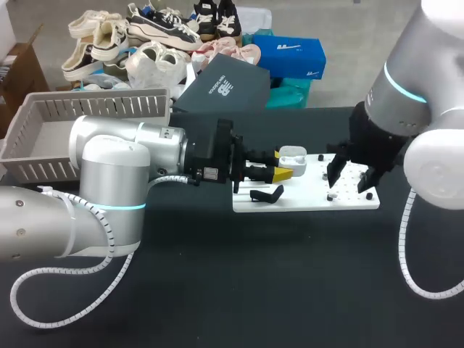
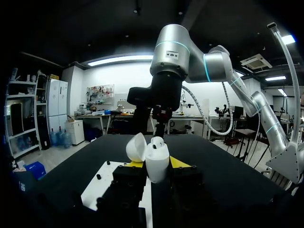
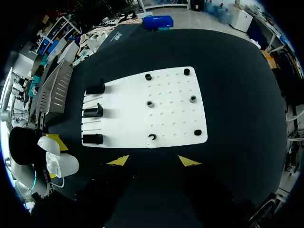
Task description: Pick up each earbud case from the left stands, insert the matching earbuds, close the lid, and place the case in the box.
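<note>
The left gripper is clamped on the open earbud case, held upright beside the white board, while the right gripper, fingers apart, hovers over what looks like 1 small earbud and should descend squarely around it.

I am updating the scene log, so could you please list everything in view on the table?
Board: one, white, on the black table.
Stands: three, black, along the board's left edge.
Pegs: six, black, spread over the board.
Earbud case: one, white, lid open, in the left claw.
Basket: one, grey, at the table's far left.
Left claw: one, yellow-tipped, shut on the earbud case.
Right claw: one, yellow-tipped, open, over the board.
</note>
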